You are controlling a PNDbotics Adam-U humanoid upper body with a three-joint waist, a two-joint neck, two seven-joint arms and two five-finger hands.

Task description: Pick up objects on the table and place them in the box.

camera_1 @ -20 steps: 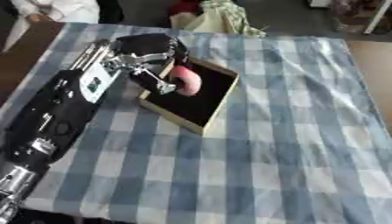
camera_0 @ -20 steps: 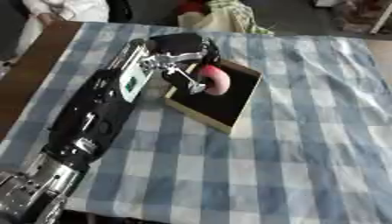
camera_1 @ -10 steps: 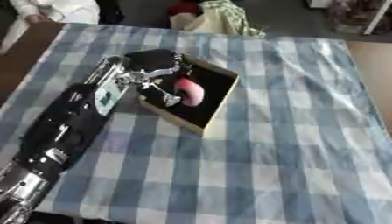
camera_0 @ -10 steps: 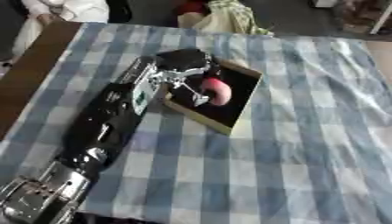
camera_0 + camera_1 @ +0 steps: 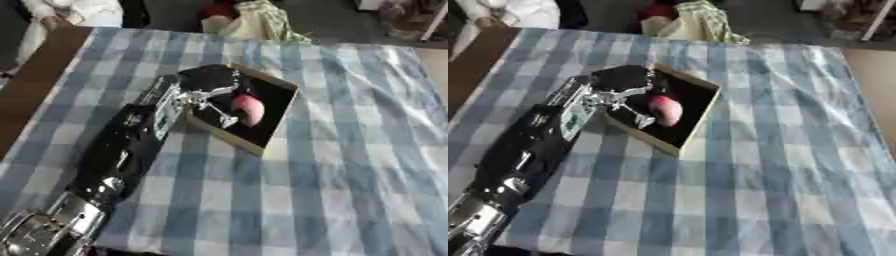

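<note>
One pink object (image 5: 249,109) sits in the box (image 5: 282,116) beneath my left hand (image 5: 208,80). I cannot tell whether its fingers grip it. No other loose objects show on the bench (image 5: 350,170).

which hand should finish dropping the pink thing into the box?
Left. The left hand is already over the box, fingers beside the pink object inside it. The right hand shows in neither view.

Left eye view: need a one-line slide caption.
Left hand reaches over the open box on the checked tablecloth, a pink object by its fingers inside the box.
</note>
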